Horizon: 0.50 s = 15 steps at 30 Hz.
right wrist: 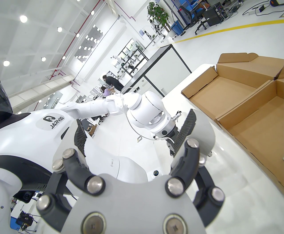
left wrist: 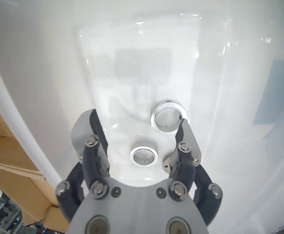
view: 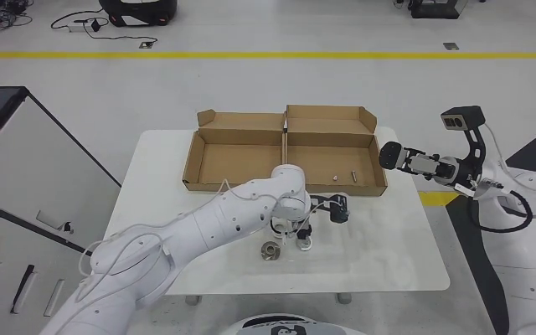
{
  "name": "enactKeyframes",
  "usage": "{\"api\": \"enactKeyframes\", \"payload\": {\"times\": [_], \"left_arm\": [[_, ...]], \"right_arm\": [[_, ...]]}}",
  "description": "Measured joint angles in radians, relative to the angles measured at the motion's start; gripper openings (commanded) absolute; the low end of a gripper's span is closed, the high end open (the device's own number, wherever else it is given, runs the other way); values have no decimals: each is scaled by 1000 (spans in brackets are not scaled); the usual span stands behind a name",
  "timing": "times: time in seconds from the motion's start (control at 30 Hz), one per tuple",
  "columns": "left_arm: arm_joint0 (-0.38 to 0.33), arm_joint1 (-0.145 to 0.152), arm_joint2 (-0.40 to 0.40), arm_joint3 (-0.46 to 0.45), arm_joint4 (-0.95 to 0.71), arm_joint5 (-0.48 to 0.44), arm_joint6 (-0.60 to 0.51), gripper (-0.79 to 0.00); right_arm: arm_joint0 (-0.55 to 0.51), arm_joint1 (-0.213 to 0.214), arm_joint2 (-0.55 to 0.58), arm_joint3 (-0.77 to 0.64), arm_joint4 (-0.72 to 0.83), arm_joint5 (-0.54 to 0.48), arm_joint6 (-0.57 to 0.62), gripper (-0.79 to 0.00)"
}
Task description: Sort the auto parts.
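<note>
Bright, even light falls from rows of ceiling lamps (right wrist: 23,18) high beyond the right gripper (right wrist: 135,118). Ahead of the left gripper (left wrist: 138,116), the glossy white table (left wrist: 199,77) carries streaks of glare, and beside that gripper its edge bows into a curve.

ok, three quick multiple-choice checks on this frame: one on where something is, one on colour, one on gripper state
1. Where do the small metal pieces lie?
A) in a blue bin
B) in the right box
C) on a shelf

2. What colour are the rings by the left gripper?
A) black
B) brass
C) silver

3. The left gripper is:
A) open, holding nothing
B) shut on a ring
C) shut, empty

Answers:
1 B, the top view shows both pieces on that box's cardboard floor.
2 C, both rings shine silver in the left wrist view.
3 A, its fingers stand spread with nothing clamped between them.
</note>
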Motion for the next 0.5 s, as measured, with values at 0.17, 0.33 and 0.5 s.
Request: {"api": "enactKeyframes", "payload": {"times": [0.17,0.33,0.5], "left_arm": [[9,7,-10,-7,-1,-1,-9,-453],[18,11,-15,-14,-1,-8,-19,-462],[25,12,-12,-19,1,-20,-28,-456]], "right_arm": [[0,0,0,0,0,0,0,0],[0,0,0,0,0,0,0,0],[0,0,0,0,0,0,0,0]]}}
